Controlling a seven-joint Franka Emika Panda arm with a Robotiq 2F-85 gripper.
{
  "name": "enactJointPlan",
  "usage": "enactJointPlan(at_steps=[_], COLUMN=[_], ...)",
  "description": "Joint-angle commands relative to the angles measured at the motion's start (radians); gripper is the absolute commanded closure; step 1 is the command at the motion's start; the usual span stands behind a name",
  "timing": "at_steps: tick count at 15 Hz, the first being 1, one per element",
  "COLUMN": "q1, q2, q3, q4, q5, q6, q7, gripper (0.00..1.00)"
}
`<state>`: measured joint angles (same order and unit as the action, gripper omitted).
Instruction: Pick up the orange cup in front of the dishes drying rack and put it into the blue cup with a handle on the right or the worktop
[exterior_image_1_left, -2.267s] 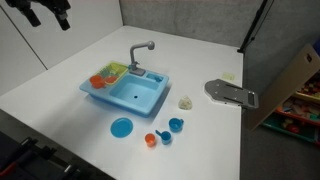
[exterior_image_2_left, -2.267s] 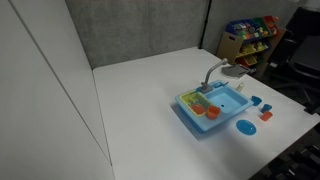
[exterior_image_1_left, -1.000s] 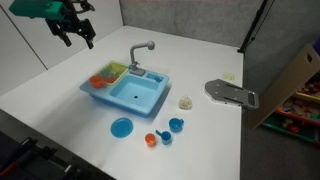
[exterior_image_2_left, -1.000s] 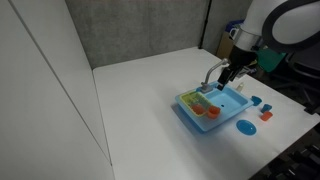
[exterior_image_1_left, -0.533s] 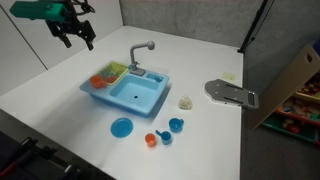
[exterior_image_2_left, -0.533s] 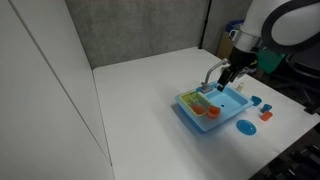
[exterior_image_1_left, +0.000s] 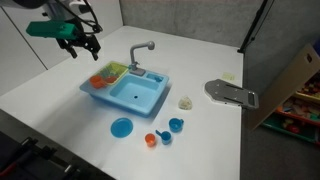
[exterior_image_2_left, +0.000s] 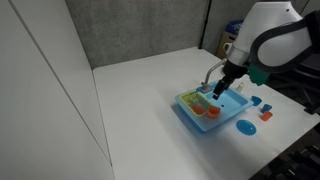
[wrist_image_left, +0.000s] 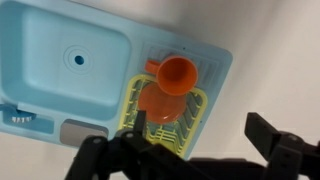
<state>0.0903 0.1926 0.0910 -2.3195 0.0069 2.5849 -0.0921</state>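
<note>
The orange cup (wrist_image_left: 178, 73) lies on the ribbed end of the light-blue sink set, beside the yellow-green drying rack (wrist_image_left: 190, 125). The cup and the rack also show in both exterior views (exterior_image_1_left: 98, 80) (exterior_image_2_left: 213, 113) (exterior_image_1_left: 113, 69) (exterior_image_2_left: 203, 102). The rack holds an orange plate (wrist_image_left: 156, 104). My gripper (wrist_image_left: 180, 150) is open and empty, hovering above the rack end of the sink (exterior_image_1_left: 80, 42) (exterior_image_2_left: 222, 88). The blue cup with a handle (exterior_image_1_left: 176, 125) (exterior_image_2_left: 256, 101) stands on the white worktop (exterior_image_1_left: 60, 85) beyond the sink.
A flat blue plate (exterior_image_1_left: 121, 127) and a small orange piece with a blue bit (exterior_image_1_left: 152, 139) lie near the blue cup. The sink has a grey faucet (exterior_image_1_left: 140, 50). A grey metal object (exterior_image_1_left: 231, 94), a small whitish object (exterior_image_1_left: 186, 102) and a cardboard box (exterior_image_1_left: 297, 80) are further off.
My gripper has come lower and closer to the rack end of the sink set, still open. The cups and the sink have not moved.
</note>
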Motion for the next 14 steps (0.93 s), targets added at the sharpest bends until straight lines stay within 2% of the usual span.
enactJointPlan(at_steps=[1, 14], q1=[-0.002, 0.010], q2=[0.039, 0.143], q3=[0.011, 0.029], q4=[-0.016, -0.007], q5=[-0.010, -0.036], q6=[0.057, 0.059], q7=[-0.033, -0.039], gripper=[0.00, 0.00])
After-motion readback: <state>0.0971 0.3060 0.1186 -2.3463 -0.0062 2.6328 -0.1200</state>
